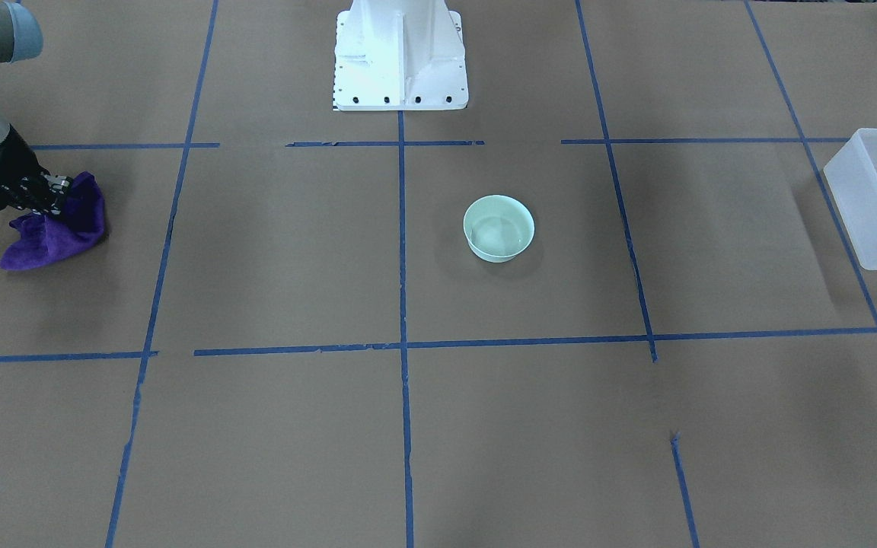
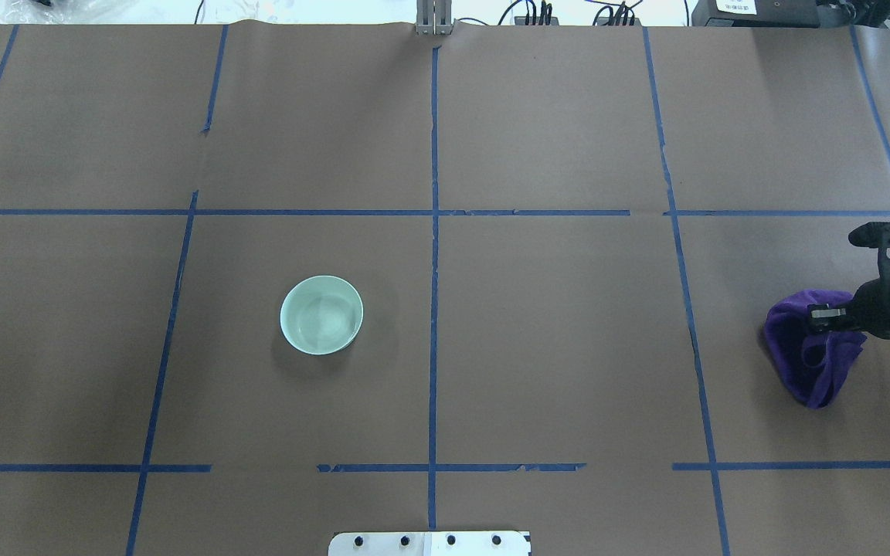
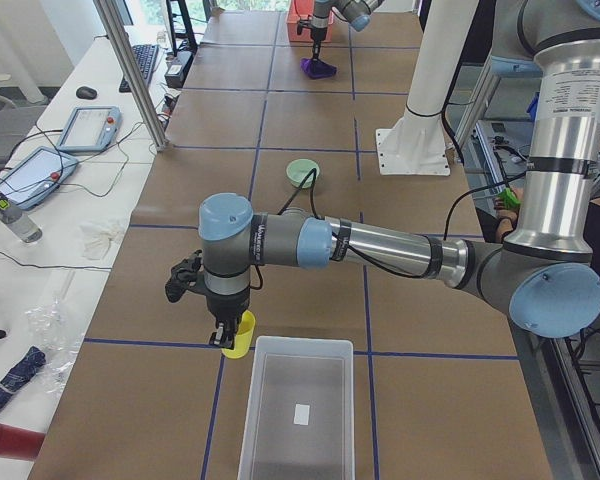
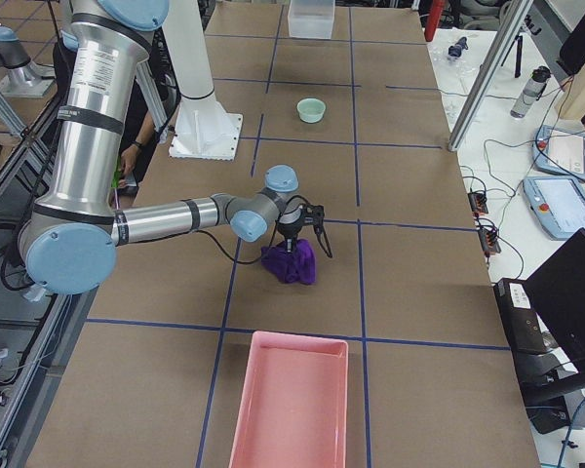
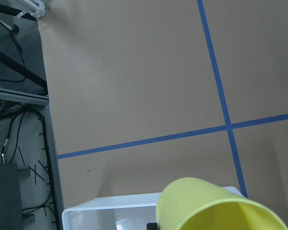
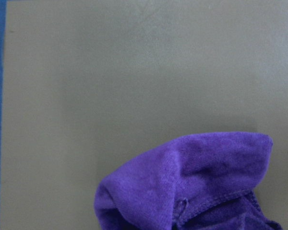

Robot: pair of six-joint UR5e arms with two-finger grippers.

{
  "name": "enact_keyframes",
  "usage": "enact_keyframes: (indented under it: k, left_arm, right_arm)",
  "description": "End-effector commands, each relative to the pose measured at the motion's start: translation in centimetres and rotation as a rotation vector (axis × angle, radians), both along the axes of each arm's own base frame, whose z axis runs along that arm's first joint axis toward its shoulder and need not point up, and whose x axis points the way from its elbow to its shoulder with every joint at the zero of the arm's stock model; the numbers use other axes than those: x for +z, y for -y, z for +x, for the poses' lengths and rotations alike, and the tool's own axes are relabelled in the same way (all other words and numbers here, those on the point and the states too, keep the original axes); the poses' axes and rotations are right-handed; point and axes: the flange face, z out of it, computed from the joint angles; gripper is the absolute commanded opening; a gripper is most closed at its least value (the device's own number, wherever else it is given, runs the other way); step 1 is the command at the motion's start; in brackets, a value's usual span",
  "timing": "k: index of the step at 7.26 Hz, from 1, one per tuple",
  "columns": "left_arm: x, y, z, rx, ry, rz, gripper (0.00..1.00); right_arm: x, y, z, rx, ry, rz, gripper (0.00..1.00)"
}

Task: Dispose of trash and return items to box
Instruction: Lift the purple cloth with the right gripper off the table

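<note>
My left gripper [image 3: 225, 338] is shut on the bright-yellow cup [image 3: 239, 336] and holds it just beside the near end of the frosted-white box [image 3: 300, 345]. In the left wrist view the cup [image 5: 216, 206] fills the lower right, with the box rim [image 5: 110, 211] beneath it. The mint-green bowl [image 1: 499, 228] stands upright and empty mid-table, also in the overhead view [image 2: 321, 315]. My right gripper [image 2: 820, 315] is shut on the top of a bunched purple cloth [image 2: 808, 355] at the table's right end, on the left in the front view [image 1: 58, 199].
A pink tray [image 4: 288, 400] lies at the table's end beyond the cloth. The white robot base [image 1: 400, 57] stands at the table's middle edge. Blue tape lines grid the brown table. The box wall [image 1: 857, 221] shows at the front view's right edge.
</note>
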Motion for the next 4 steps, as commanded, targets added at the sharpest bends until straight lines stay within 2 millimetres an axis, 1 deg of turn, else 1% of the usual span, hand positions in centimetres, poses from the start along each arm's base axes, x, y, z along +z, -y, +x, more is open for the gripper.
enact_keyframes:
  k: [1, 2, 3, 4]
  left_arm:
    - [3.0, -2.3, 0.1, -0.001, -0.006, -0.056, 0.00]
    - [4.2, -2.6, 0.2, -0.001, -0.008, -0.079, 0.00]
    - [5.3, -3.4, 0.3, -0.001, -0.011, -0.080, 0.00]
    - [6.4, -4.7, 0.7, 0.000, -0.056, -0.072, 0.00]
  right_arm:
    - [-4.1, 0.6, 3.6, 0.054, 0.062, 0.014, 0.00]
    - [-5.3, 0.9, 5.8, 0.094, 0.079, 0.031, 0.00]
    - [-6.6, 1.4, 8.0, 0.129, 0.116, 0.035, 0.00]
    - [-7.9, 1.8, 10.5, 0.156, 0.169, 0.027, 0.00]
